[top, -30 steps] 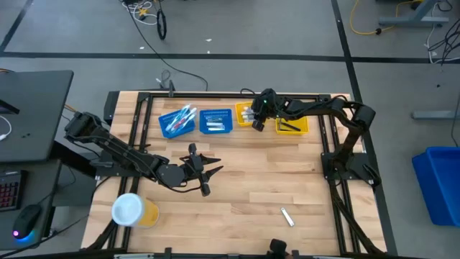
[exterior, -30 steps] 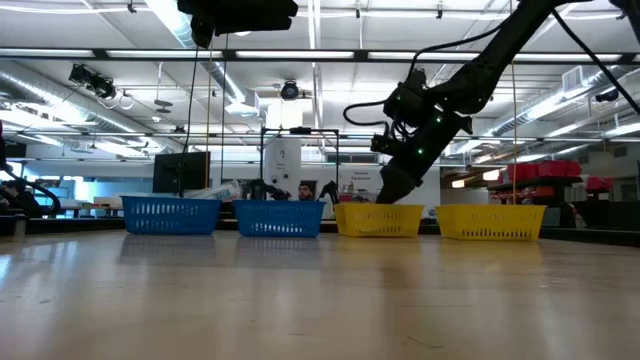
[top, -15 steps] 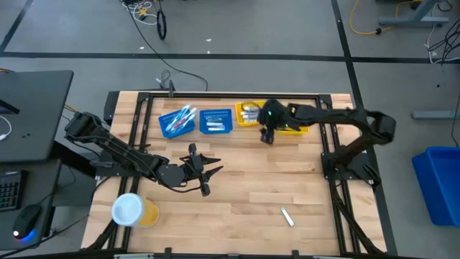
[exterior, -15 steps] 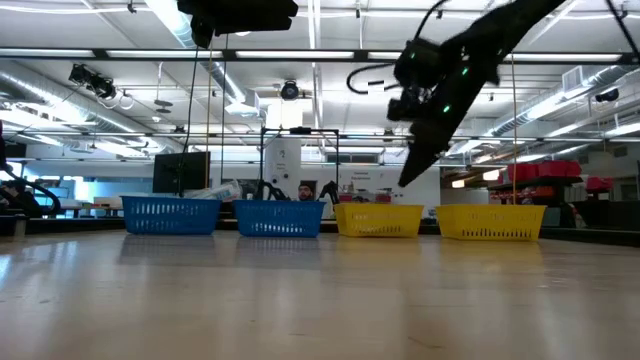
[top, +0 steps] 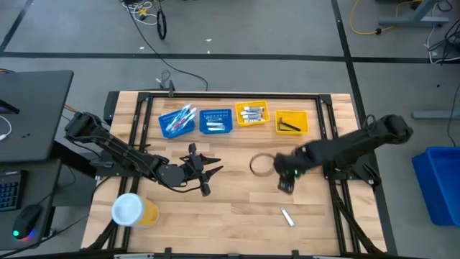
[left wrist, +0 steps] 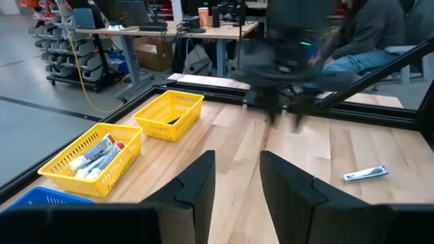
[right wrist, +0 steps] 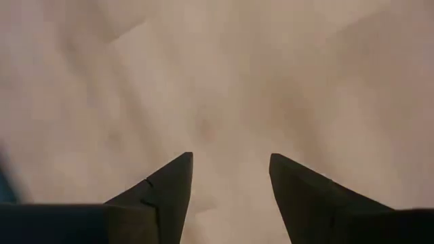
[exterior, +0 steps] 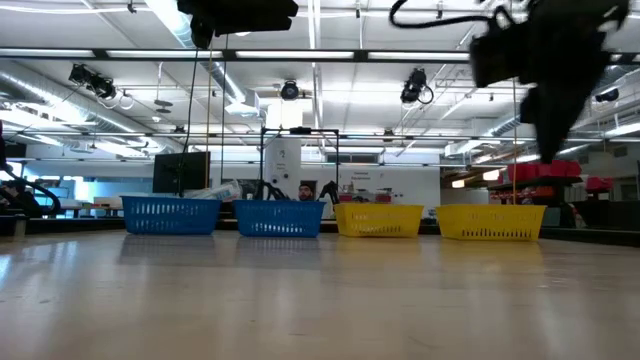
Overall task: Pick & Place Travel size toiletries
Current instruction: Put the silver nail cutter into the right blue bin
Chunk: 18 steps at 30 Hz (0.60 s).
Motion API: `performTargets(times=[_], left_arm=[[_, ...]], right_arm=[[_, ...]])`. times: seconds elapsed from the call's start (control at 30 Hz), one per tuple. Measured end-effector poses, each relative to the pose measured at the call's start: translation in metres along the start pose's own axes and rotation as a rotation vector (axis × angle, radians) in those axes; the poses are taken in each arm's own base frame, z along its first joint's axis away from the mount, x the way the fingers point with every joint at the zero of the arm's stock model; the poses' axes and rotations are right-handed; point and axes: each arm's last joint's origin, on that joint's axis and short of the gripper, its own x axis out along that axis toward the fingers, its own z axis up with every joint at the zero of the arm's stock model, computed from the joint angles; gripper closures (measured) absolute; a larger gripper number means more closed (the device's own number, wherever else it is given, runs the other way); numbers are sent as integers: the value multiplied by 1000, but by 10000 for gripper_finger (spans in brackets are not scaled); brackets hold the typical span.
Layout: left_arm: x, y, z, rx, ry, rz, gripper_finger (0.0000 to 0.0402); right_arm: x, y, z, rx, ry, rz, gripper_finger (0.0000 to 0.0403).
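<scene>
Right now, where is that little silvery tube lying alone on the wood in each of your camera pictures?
High view: the silvery tube lies on the table's near part, towards the right, just nearer than the right gripper.
Low view: not visible.
Left wrist view: it lies on the wood at the far right.
Right wrist view: not in it, only blurred wood.
Shared landmark: the yellow tray of tubes.

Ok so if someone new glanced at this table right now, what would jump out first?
Probably the row of four small mesh baskets along the table's far edge, two blue baskets and two yellow baskets, holding toiletries. Next, the right gripper, open and empty, above bare wood near one small silvery tube lying alone toward the near edge. The left gripper waits mid-table.
</scene>
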Motion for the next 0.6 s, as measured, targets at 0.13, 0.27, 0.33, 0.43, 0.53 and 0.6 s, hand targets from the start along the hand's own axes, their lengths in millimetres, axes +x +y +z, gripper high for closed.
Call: performTargets(times=[0.13, 0.27, 0.33, 0.43, 0.53, 0.6], left_arm=[[0, 0, 0, -19, -1, 0, 278], [0, 0, 0, -33, 0, 0, 278], [0, 0, 0, -34, 0, 0, 278], [0, 0, 0, -35, -2, -1, 278], [0, 0, 0, -36, -3, -1, 278], [0, 0, 1, -39, -7, -1, 278]], right_arm=[[6, 37, -27, 129, 41, 135, 203], [7, 66, -53, 200, 58, 204, 211], [10, 76, -65, 236, 74, 202, 215], [21, 88, -81, 298, 116, 166, 217], [37, 97, -92, 326, 145, 123, 215], [47, 103, -96, 321, 157, 117, 211]])
